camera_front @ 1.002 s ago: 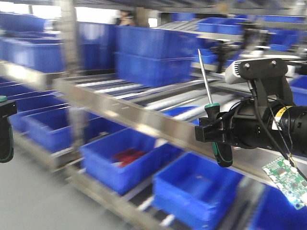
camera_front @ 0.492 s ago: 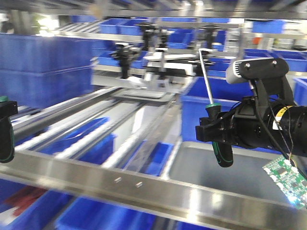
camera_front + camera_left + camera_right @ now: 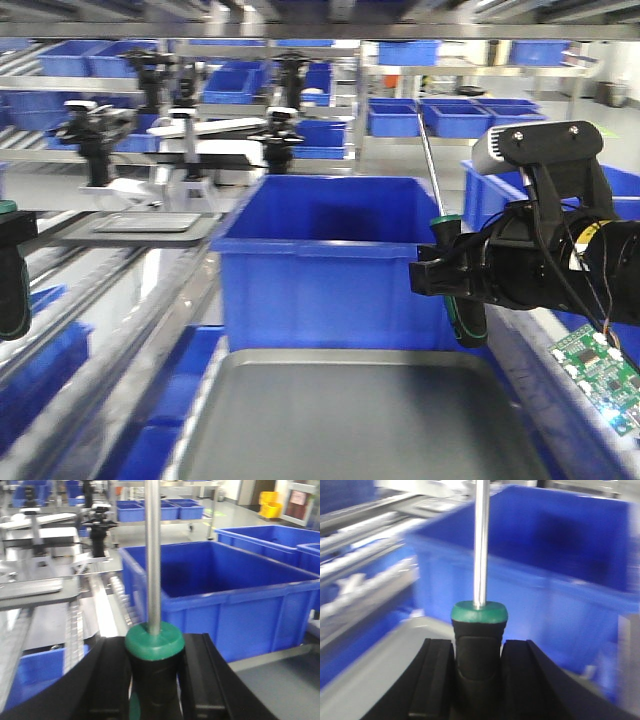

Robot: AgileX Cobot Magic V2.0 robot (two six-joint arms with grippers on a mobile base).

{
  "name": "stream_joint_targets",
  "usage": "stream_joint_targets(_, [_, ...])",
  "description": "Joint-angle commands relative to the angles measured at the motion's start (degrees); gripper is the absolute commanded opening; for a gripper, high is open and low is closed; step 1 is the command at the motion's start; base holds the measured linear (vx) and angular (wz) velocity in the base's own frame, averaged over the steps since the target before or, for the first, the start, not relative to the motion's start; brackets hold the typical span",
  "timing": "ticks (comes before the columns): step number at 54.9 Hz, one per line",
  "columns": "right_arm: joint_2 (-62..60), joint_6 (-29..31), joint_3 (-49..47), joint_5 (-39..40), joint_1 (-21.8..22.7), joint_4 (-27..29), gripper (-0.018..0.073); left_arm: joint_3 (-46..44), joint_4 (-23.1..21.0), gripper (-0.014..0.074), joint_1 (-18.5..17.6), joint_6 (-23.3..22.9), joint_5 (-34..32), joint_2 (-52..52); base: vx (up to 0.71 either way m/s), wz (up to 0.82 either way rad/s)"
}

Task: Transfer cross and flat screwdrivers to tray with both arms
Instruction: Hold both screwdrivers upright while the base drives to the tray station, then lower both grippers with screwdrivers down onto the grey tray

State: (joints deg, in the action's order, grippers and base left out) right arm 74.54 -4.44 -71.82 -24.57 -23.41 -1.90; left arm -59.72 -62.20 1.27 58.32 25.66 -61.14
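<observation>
Both screwdrivers are held upright, shafts pointing up. My right gripper [image 3: 447, 276] is shut on the black-and-green handle of one screwdriver [image 3: 467, 320], which hangs above the right rear corner of the grey metal tray [image 3: 350, 425]. In the right wrist view that screwdriver [image 3: 479, 614] sits pinched in the gripper [image 3: 479, 680], with the tray [image 3: 380, 675] below it on the left. My left gripper [image 3: 154, 680] is shut on the other screwdriver [image 3: 154, 640]. In the front view its handle [image 3: 12, 295] shows only at the left edge, left of the tray.
A deep blue bin [image 3: 330, 260] stands just behind the tray, with more blue bins [image 3: 470, 115] on racks beyond it. Metal roller rails [image 3: 110, 300] run along the left. Another robot rig [image 3: 190, 130] stands at the back left. A green circuit board [image 3: 595, 375] hangs under my right arm.
The whole view has swung across the shelving: rows of blue bins gave way to the big blue bin and the grey tray. Both grippers kept their hold and their places in the frame.
</observation>
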Motion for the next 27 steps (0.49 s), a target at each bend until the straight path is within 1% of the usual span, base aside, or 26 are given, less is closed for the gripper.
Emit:
stream_joint_targets(1, [-1.8,0.1,-2.0,5.5,0.1,-0.4,-0.0008,-1.5,-2.6,0.0,-0.2,-0.1,-2.3,1.2,0.17,-0.36])
stream_joint_targets(12, [-1.8,0.1,-2.0,5.5,0.1,-0.4,-0.0008,-1.5,-2.6,0.0,-0.2,-0.1,-2.2,0.9,0.12,-0.25])
stream_joint_targets(27, [-1.8,0.1,-2.0,5.5,0.1,-0.4,-0.0008,-1.5,-2.6,0.0,-0.2,-0.1,-2.2,0.4,0.02,-0.05])
